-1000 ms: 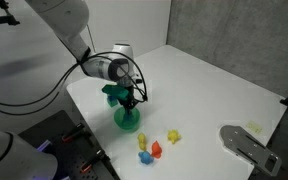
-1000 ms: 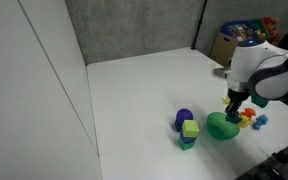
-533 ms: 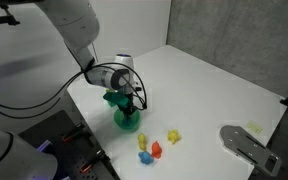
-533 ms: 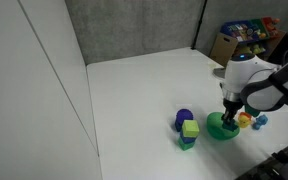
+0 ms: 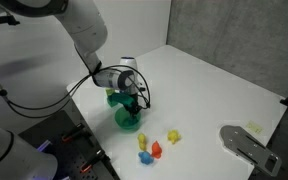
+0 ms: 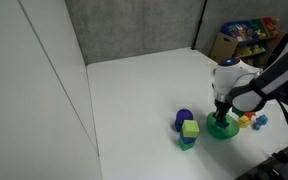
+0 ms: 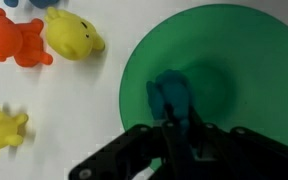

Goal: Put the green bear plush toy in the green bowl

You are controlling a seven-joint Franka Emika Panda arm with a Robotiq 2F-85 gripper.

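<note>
In the wrist view the green bowl (image 7: 246, 60) fills the right half, round and bright green. The green bear plush toy (image 7: 170, 93), small and dark teal, hangs over the bowl's inside, left of its centre. My gripper (image 7: 176, 128) is shut on the toy's near end, its dark fingers close together. In both exterior views the gripper (image 5: 131, 103) (image 6: 222, 116) points down just above the bowl (image 5: 129, 120) (image 6: 222, 128), and the toy shows below the fingertips.
Small orange (image 7: 14, 38) and yellow (image 7: 72, 33) (image 7: 2, 130) toys lie on the white table beside the bowl. A blue-purple round object (image 6: 183, 118) and a yellow-green block (image 6: 190, 129) sit on the bowl's other side. A grey device (image 5: 246, 145) lies near the table corner.
The gripper has come down with the toy until it is just over the bowl, and the arm has leaned in towards it.
</note>
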